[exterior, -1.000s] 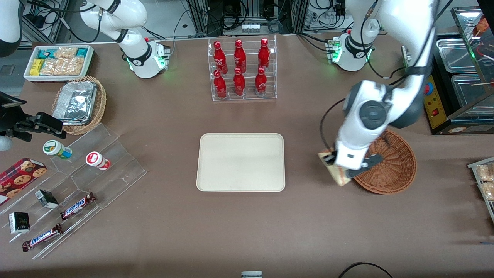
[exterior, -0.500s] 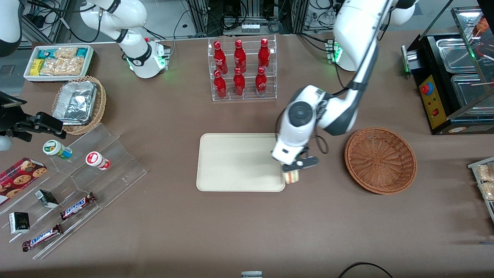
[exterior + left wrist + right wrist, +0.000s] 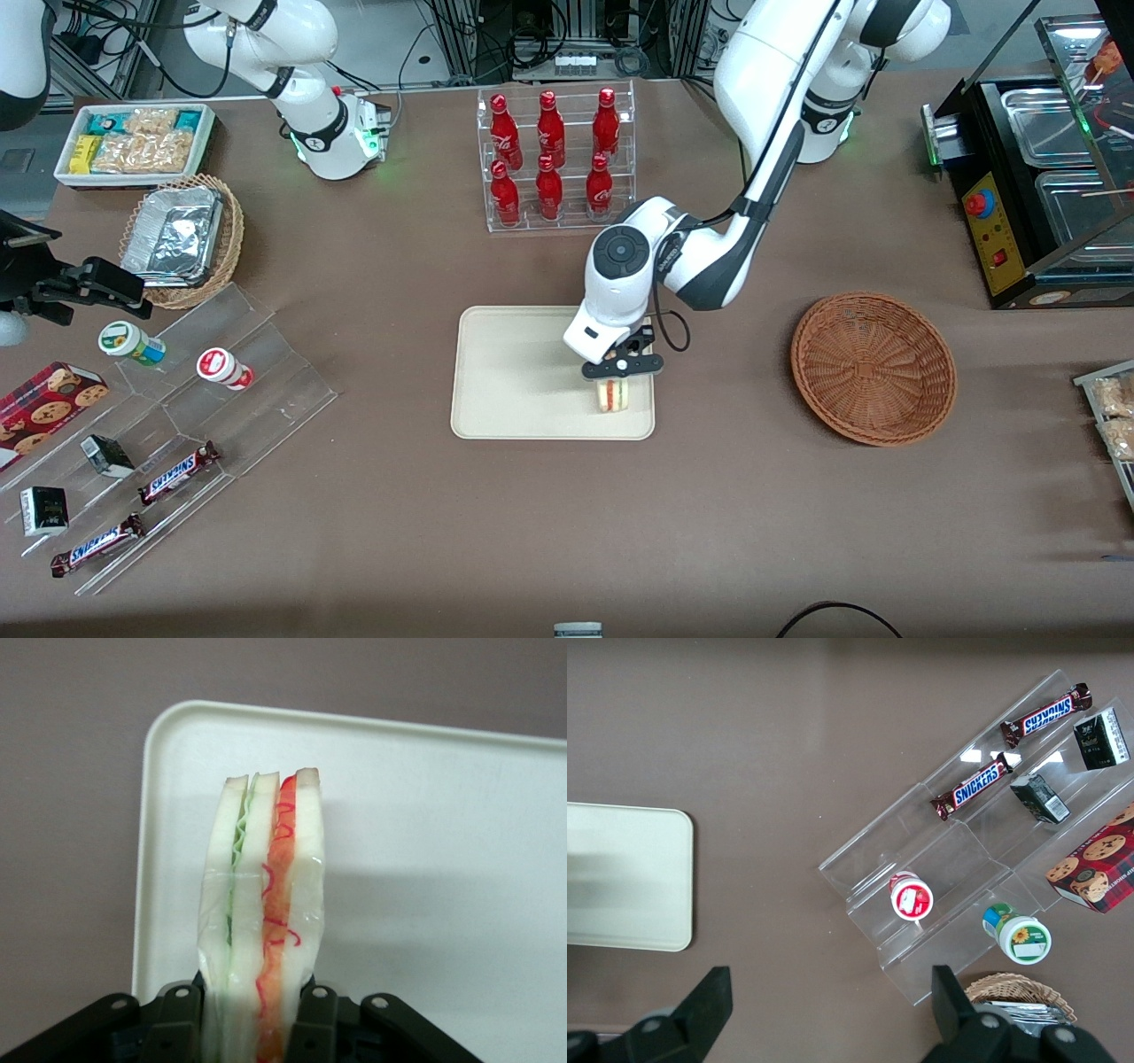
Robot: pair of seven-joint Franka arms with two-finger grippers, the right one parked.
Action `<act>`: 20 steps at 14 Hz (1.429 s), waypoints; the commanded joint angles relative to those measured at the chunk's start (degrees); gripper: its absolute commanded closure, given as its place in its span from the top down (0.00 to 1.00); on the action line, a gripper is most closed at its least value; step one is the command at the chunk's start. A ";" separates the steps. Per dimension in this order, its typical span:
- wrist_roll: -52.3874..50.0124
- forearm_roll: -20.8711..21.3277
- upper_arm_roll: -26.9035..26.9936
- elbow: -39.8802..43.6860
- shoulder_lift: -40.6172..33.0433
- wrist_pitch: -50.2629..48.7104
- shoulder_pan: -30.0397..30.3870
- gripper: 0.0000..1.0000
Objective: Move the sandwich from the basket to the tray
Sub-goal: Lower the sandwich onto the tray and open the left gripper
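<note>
hand (image 3: 619,369) clamped on sandwich (image 3: 615,394) above tray (image 3: 514,372) corner nearest basket (image 3: 873,368); basket well apart.

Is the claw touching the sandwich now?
Touching. The left wrist view shows the claw with its fingers pressed against both sides of the sandwich.

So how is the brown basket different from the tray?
The basket is round, woven and reddish-brown; the tray is rectangular, smooth and cream. The basket is a bowl with sloping sides; the tray is flat with a low rim. The gripper holds the sandwich over the tray, not the basket. Both sit on the table.
</note>
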 commanded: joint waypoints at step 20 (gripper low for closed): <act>3.63 -1.00 1.29 0.80 -9.16 -11.59 5.68 1.00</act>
